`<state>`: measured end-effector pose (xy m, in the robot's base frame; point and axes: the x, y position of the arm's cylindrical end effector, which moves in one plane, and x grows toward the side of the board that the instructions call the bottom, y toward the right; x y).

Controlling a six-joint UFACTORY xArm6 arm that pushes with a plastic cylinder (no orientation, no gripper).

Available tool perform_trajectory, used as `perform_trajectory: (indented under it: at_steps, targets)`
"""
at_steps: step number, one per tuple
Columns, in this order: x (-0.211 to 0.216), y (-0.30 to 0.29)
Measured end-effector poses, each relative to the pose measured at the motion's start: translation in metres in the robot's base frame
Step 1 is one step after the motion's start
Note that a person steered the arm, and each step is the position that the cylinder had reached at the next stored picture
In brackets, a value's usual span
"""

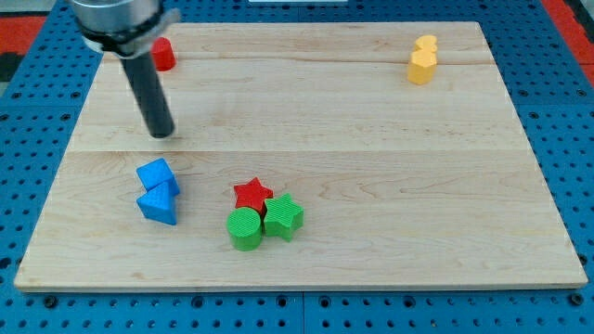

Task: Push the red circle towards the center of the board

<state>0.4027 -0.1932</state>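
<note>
Red circle sits at the board's far left corner (partly hidden by our rod); my tip, holding nothing, stands just nearer, above the blue blocks.

My tip rests below the seemingly round red block.
</note>
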Motion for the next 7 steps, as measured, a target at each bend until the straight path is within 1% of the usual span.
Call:
perform_trajectory:
  at_steps: [1,3,4,5,6,7]
  targets:
    - [-0.01,-0.056]
    - [-0.112,-0.067]
    - [-0.16,-0.042]
    - [-0.177,0.002]
    - [-0.145,0.001]
    - [-0.144,-0.031]
